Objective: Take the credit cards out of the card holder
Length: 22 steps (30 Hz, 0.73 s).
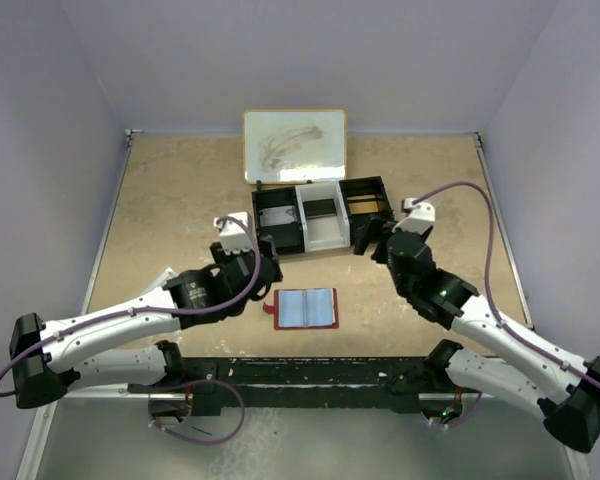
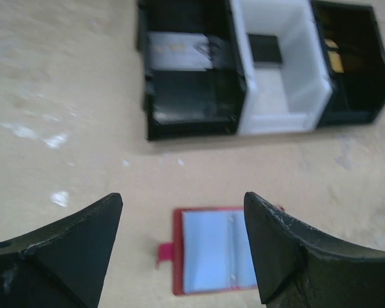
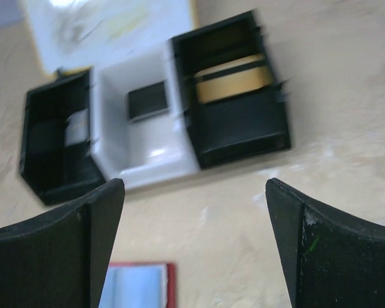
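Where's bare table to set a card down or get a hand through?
Bare: table far left, beside the whiteboard and tray; far right corner likewise; a strip between tray and card holder. Crowded: both tray ends, where the open left end effector and right end effector hang.

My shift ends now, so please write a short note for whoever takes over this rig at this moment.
Left hand: open, empty, above the table near the tray.
Right hand: open, empty, also near the tray.
Card holder: lies open on the table, on the near side of the tray; its sleeves look empty.
Tray: silver card in the left compartment, dark card in the white middle, gold card in the right.
Done: three cards seem out. Left: check the sleeves for any remaining card.
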Motion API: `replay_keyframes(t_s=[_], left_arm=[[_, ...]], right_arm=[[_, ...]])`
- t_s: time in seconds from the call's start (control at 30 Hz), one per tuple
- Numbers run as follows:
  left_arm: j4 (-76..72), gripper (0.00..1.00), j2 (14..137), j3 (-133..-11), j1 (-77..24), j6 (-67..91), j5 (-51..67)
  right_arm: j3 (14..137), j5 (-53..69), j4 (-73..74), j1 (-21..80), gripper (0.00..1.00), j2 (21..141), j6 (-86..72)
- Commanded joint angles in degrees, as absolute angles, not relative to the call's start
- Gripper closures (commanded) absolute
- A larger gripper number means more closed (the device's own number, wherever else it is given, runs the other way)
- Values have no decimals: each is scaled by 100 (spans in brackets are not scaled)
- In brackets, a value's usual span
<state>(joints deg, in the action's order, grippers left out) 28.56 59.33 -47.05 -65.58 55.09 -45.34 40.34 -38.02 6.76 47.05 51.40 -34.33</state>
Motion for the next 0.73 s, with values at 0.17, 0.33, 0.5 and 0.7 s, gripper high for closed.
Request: replay_keyframes(t_s=[0.17, 0.33, 0.5, 0.7], left_arm=[[4296, 24, 5160, -5407, -3848, 3962, -5281], [4517, 21, 4161, -5742, -3806, 4202, -5907], [4884, 21, 3795, -6023, -3805, 4435, -6091], [5173, 21, 3990, -6196, -3806, 4414, -6360]], right_arm=[[3589, -2561, -115, 2507, 5, 3773, -2409], [4705, -2337, 539, 2513, 1, 3284, -1546], [5493, -1931, 1033, 2511, 0, 3338, -1315], [5673, -2032, 1167, 2509, 0, 3433, -1506]])
